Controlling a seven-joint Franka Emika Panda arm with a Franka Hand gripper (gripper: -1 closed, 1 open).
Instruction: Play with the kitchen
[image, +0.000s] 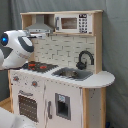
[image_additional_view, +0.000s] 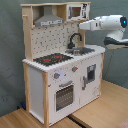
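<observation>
Wooden table (image_additional_view: 107, 107) carries the kitchen (image_additional_view: 62, 62) against a grey curtain (image_additional_view: 10, 55) in both exterior views. On its near front sits the oven door (image_additional_view: 63, 95); above lie the black stovetop (image_additional_view: 52, 59) and sink (image_additional_view: 82, 50) with black faucet (image_additional_view: 75, 39). Farther up, the arm (image_additional_view: 107, 24) reaches toward the hood (image_additional_view: 49, 21); whether its hand is apart or together, I cannot tell.

The kitchen (image: 65, 85) (image_additional_view: 62, 75) stands upright, white-panelled, with oven door closed.
</observation>
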